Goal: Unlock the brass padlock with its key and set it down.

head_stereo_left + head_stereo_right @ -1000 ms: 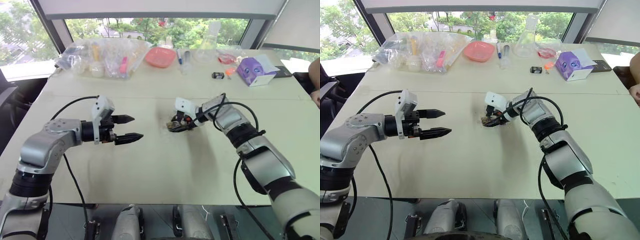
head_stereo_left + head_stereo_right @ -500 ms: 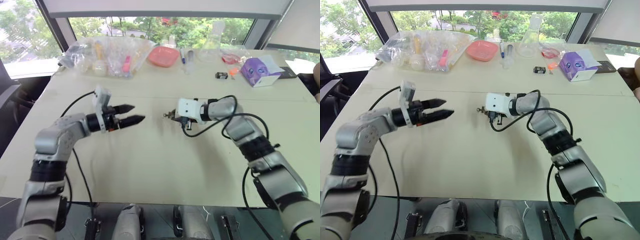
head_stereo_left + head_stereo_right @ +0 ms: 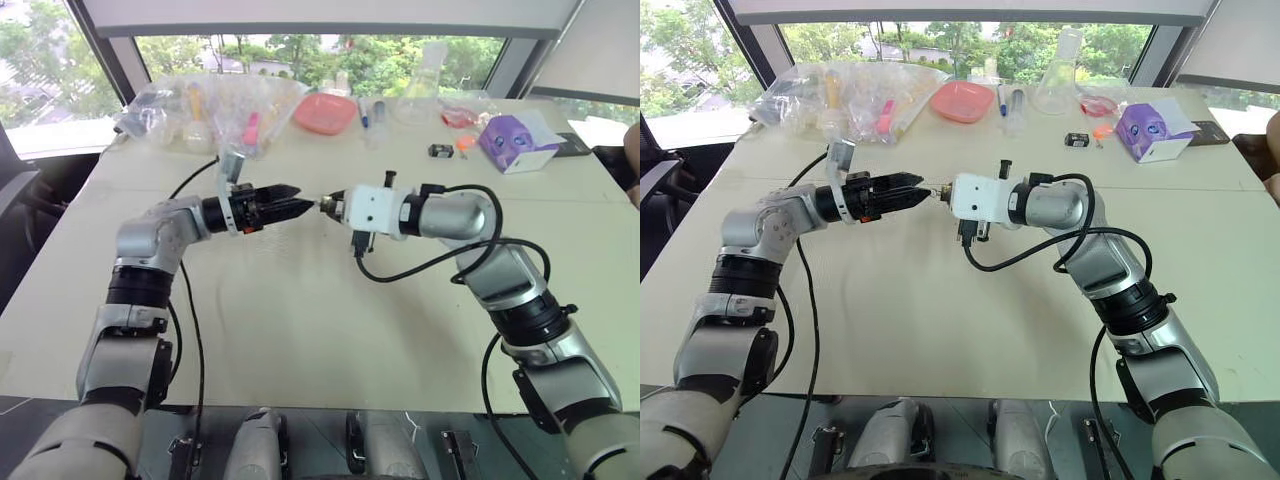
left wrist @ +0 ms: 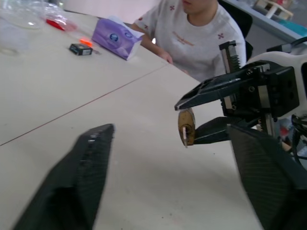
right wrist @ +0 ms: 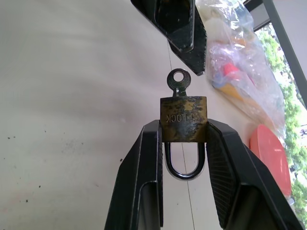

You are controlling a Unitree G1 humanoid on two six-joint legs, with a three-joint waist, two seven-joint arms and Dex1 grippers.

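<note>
Right wrist view: brass padlock point(image 5: 183, 119) pinched by its narrow side edges between the two fingers of the right end effector point(image 5: 183, 139), clamped tight on it. Shackle point(image 5: 183, 162) loops back toward the wrist and looks seated, so still locked by my read. Key point(image 5: 178, 82) sits in the keyhole, bow sticking out past the fingertips. That orientation makes sense: body fixed, key end left free for the other arm to turn.

Left end effector point(image 3: 285, 202) comes in from the left, level, tips almost at the key, fingers mostly open with a wide gap, holding nothing; can't tell if they touch the key yet. Left wrist view shows the key ahead of its own two fingers point(image 4: 86, 163), lined up for a pinch.

Both arms meet in mid-air above the middle of the worktop point(image 3: 300, 320), padlock well off the surface. Likely next: close on the key bow, twist.

Far side has a plastic bag of items point(image 3: 205, 110), pink dish point(image 3: 324, 112), purple box point(image 3: 512, 142). Person point(image 4: 192, 38) seated at far right.
</note>
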